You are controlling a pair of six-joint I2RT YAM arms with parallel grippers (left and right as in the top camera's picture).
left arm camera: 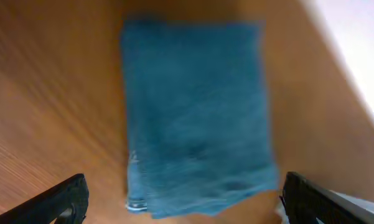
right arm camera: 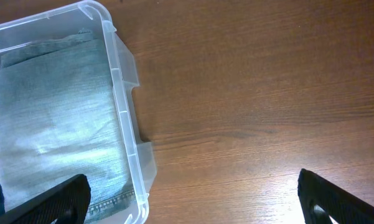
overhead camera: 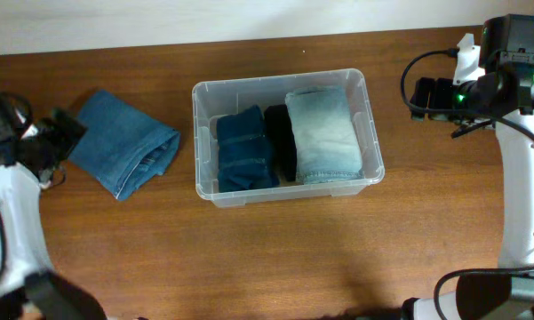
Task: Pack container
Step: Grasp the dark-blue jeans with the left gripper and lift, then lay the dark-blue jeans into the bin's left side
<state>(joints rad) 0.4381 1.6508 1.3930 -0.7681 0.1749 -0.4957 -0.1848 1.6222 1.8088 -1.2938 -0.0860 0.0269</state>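
In the left wrist view, the left gripper (left arm camera: 183, 180) stands wide, its two dark fingers (left arm camera: 62, 199) at the bottom corners of the picture with nothing clamped between them. The near end of a folded blue denim piece (left arm camera: 196, 118) shows in the gap, with bare wood on either side of it. This view is blurred, but the fingers are well above the cloth.

From overhead, the left gripper (overhead camera: 69, 133) sits by the left edge of the wooden table (overhead camera: 275, 258), just beside the left corner of the folded blue denim piece (overhead camera: 124, 142). The denim lies flat between that edge and the container.

The right gripper (right arm camera: 193, 177) is also spread wide and holds nothing, with mostly bare wood between its fingers (right arm camera: 50, 202). Just left of it is the right wall of the container (right arm camera: 127, 112), which it does not touch. Overhead, the right gripper (overhead camera: 419, 93) is near the far right corner of the table.

The container (overhead camera: 200, 133) stands about mid-table, slightly toward the far edge. Side by side inside it are dark blue jeans (overhead camera: 244, 151) on the left, a black garment (overhead camera: 282, 142) in the middle and pale washed denim (overhead camera: 324, 133) against the right wall.
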